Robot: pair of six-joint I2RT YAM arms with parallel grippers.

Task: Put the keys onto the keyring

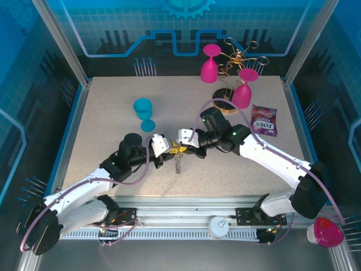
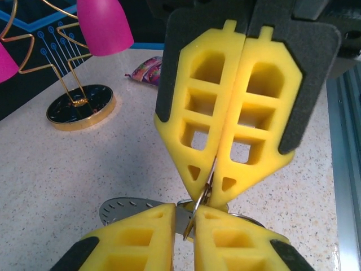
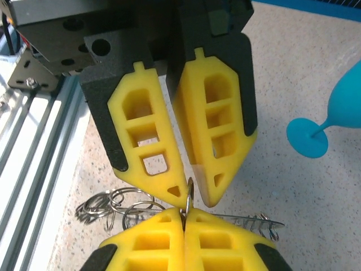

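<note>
Far left: blue goblet (image 1: 144,113), upright, well apart from the work. Then left gripper (image 2: 190,213), reaching in from near left, tips well above table (image 1: 113,96). Jaws a slit apart w/ thin wire loop (image 3: 189,189) edge-on in the slit; clamped or merely touching, cannot tell. Prob. there to steady the loop for threading. Just near of the meeting tips: keyring (image 1: 178,164), coils and spare rings hanging in the air to both sides in right wrist view, one loop lifted so both arms can get at it. No key w/ yellow head picked out, too easily lost among yellow pads (image 2: 225,113). Next, right gripper (image 3: 184,217), nose-to-nose w/ the left one, pressed tight together, pinching the same loop; looks like the anchoring hold. Far right: gold wire stand (image 1: 237,59) w/ pink goblets (image 1: 242,93), then candy packet (image 1: 264,120), all apart from the action.
</note>
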